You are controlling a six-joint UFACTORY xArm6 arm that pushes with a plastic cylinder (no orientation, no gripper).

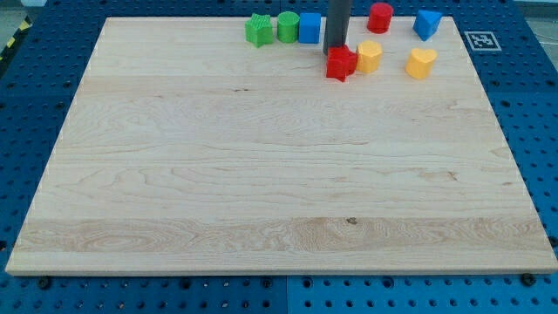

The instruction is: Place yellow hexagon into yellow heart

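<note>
My tip point(336, 51), a bare rod without jaws, touches the red star block point(341, 64) at upper centre. Yellow hexagon point(370, 56) adjoins it; yellow heart point(421, 63) sits right. I can read no writing.

No words, brand names or numbers can be read anywhere in the view. The only sign is a small white tag point(479, 40) printed with a black square pattern, a machine-readable marker and not lettering. It lies flat on the blue pegboard table point(523, 105), just off the wooden board's point(261, 174) corner at the view's top right, well to the view's right of the tip point(335, 52) and a little higher in the view. Its pattern is too small to make out in detail. The blocks carry no markings.
</note>
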